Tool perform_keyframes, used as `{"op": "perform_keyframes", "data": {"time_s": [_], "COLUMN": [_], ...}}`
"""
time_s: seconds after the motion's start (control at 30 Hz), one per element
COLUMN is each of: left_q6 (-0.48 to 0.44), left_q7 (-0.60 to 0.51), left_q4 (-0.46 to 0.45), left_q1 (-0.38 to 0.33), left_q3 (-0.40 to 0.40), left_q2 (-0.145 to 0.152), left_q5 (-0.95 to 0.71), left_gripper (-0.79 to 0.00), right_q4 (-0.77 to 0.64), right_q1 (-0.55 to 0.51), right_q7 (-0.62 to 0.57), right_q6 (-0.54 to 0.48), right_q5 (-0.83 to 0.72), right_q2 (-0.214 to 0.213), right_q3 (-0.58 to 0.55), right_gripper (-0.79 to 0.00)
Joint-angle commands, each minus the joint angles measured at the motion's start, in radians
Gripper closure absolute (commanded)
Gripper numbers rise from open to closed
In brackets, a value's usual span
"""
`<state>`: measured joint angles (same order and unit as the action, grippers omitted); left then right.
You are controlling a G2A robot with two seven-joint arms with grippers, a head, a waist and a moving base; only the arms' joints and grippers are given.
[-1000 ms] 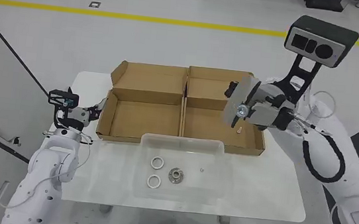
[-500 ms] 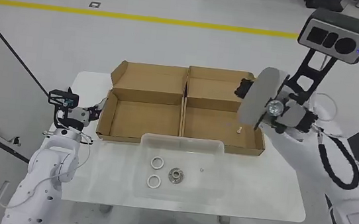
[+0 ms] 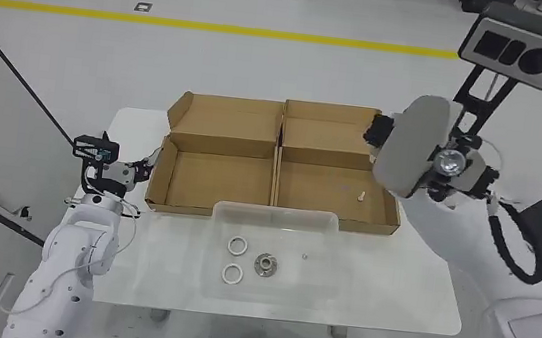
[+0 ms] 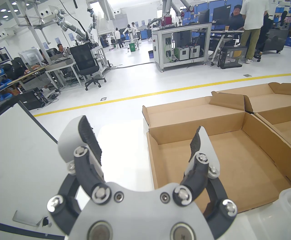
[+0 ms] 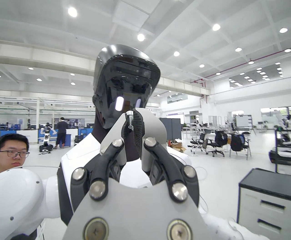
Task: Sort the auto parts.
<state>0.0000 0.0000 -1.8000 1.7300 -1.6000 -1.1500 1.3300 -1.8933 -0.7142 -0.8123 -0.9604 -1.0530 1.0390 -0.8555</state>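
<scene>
Right gripper [image 5: 133, 120] is pinched shut on a small metal pin [image 5: 129, 116]. It's held high in the air, fingertips turned back toward the robot, over the far right corner of the right cardboard box [image 3: 319, 190].

Left gripper [image 4: 143, 129] has its jaws spread wide with nothing between the pads. It sits at the table's [image 3: 399, 284] left edge, just beside the left wall of the left cardboard box [image 3: 215, 178].

The two boxes stand side by side along the far half of the table, flaps open and inner walls touching. A loose bolt [image 3: 361, 193] lies in the right box near its right wall.

Clear plastic tray [image 3: 276, 212] is at the front edge, mid-width, its far rim just beside the boxes' near walls. Inside are two white rings [image 3: 237, 245] stacked front-to-back on the left, a flanged metal hub [image 3: 265, 263] just beside them, and a tiny part [image 3: 305, 257] further right — too small to tell what. A band of tabletop runs from the tray to the right edge.
</scene>
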Motion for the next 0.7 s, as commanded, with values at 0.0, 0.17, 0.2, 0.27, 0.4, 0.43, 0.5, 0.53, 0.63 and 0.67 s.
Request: {"op": "perform_keyframes", "data": {"time_s": [0.0, 0.17, 0.2, 0.27, 0.4, 0.43, 0.5, 0.53, 0.63, 0.67], "left_q6": [0.000, 0.000, 0.000, 0.000, 0.000, 0.000, 0.000, 0.000, 0.000, 0.000], "left_q7": [0.000, 0.000, 0.000, 0.000, 0.000, 0.000, 0.000, 0.000, 0.000, 0.000], "left_q4": [0.000, 0.000, 0.000, 0.000, 0.000, 0.000, 0.000, 0.000, 0.000, 0.000], "left_q1": [0.000, 0.000, 0.000, 0.000, 0.000, 0.000, 0.000, 0.000, 0.000, 0.000], "left_q3": [0.000, 0.000, 0.000, 0.000, 0.000, 0.000, 0.000, 0.000, 0.000, 0.000], "left_q2": [0.000, 0.000, 0.000, 0.000, 0.000, 0.000, 0.000, 0.000, 0.000, 0.000], "left_q5": [0.000, 0.000, 0.000, 0.000, 0.000, 0.000, 0.000, 0.000, 0.000, 0.000], "left_gripper": [-0.785, -0.785, -0.785, -0.785, -0.785, -0.785, -0.785, -0.785, -0.785, -0.785], "right_q4": [0.006, -0.012, -0.018, -0.028, -0.042, -0.044, -0.051, -0.054, -0.061, -0.064], "right_q1": [0.001, -0.013, -0.016, -0.021, -0.029, -0.032, -0.041, -0.045, -0.059, -0.065], "right_q7": [0.006, 0.017, 0.018, 0.018, 0.023, 0.025, 0.032, 0.032, 0.036, 0.040], "right_q6": [0.054, 0.159, 0.174, 0.197, 0.218, 0.218, 0.208, 0.200, 0.173, 0.162], "right_q5": [0.078, 0.197, 0.212, 0.230, 0.229, 0.221, 0.191, 0.176, 0.126, 0.107], "right_q2": [-0.001, -0.002, -0.001, 0.000, 0.006, 0.008, 0.014, 0.017, 0.026, 0.029], "right_q3": [-0.028, -0.069, -0.074, -0.083, -0.093, -0.094, -0.093, -0.091, -0.088, -0.088], "right_gripper": [0.000, 0.000, 0.000, 0.000, 0.000, 0.000, 0.000, 0.000, 0.000, 0.000]}}
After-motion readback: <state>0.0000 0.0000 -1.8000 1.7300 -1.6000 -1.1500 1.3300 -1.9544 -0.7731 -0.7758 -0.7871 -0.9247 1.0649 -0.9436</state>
